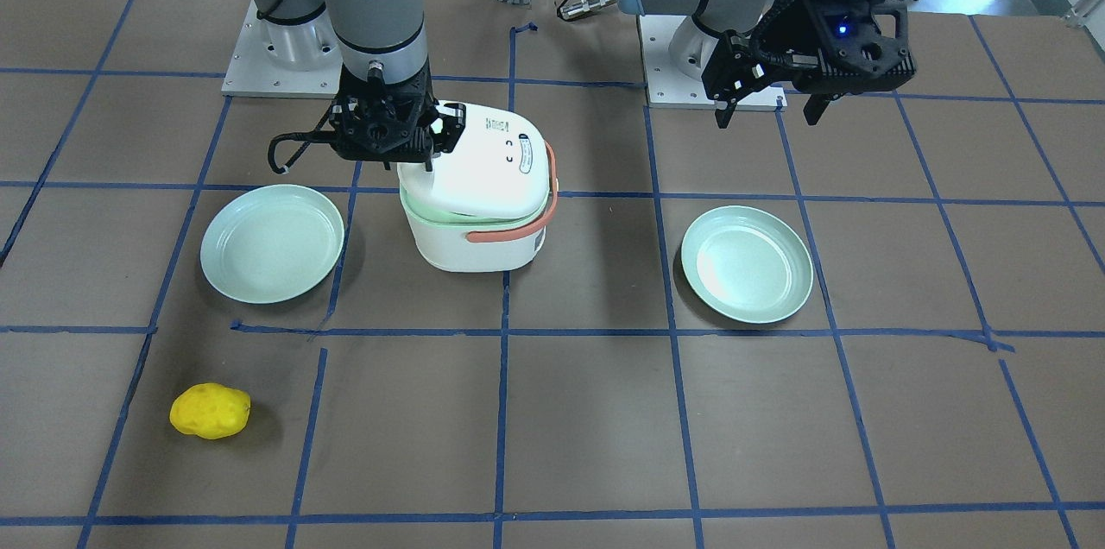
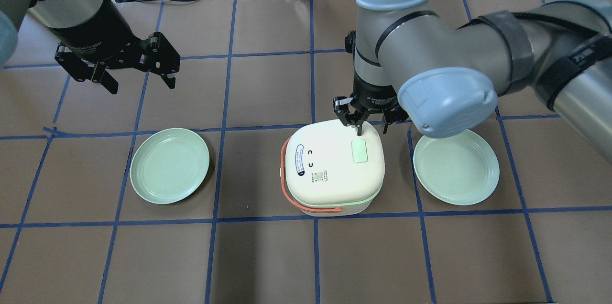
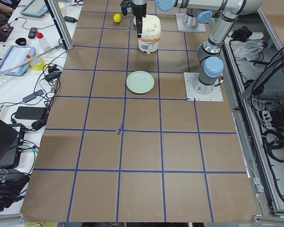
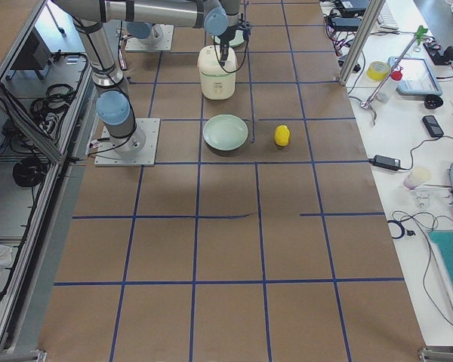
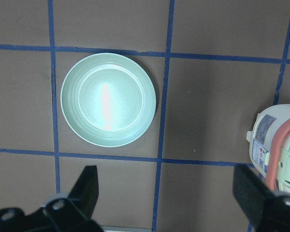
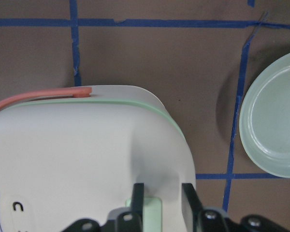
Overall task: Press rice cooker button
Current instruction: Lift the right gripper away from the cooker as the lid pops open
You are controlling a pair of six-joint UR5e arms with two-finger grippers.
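Observation:
A white rice cooker [image 2: 334,170] with a coral handle stands mid-table; it also shows in the front view [image 1: 475,195]. Its pale green button [image 2: 359,151] sits on the lid's side nearest my right arm. My right gripper [image 2: 372,126] points straight down over that edge of the lid, its fingers a narrow gap apart and holding nothing. In the right wrist view the button [image 6: 152,205] shows between the two fingers [image 6: 137,193]; I cannot tell whether they touch it. My left gripper [image 2: 142,86] hangs wide open and empty, high above the table, far from the cooker.
Two pale green plates flank the cooker: one under the left arm's side [image 2: 169,165], one close beside the right gripper [image 2: 456,165]. A yellow lumpy object [image 1: 210,411] lies near the operators' side of the table. Cables and devices line that far edge.

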